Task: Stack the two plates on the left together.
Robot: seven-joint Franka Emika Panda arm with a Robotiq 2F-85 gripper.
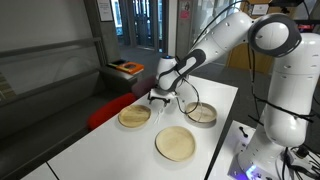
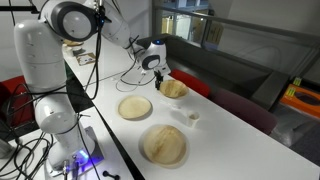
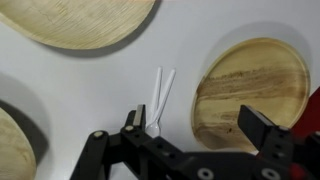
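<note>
There hung the gripper [image 3: 192,120], jaws spread and empty; smaller plate [image 3: 252,92] lay just ahead, right of centre in the wrist view, wider plate [image 3: 80,22] beyond.

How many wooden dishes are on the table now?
3, seen in an exterior view: smaller plate leftmost, wider plate nearest the camera, deeper dish rightmost. None seems hidden.

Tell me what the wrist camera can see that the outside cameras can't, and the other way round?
Only the wrist view shows close up the gripper with its fingers spread open and the wood grain on the tan plates. Only the exterior views show the white arm and all three plates whole. Both share the white table, the plates and a small white piece lying between them.
</note>
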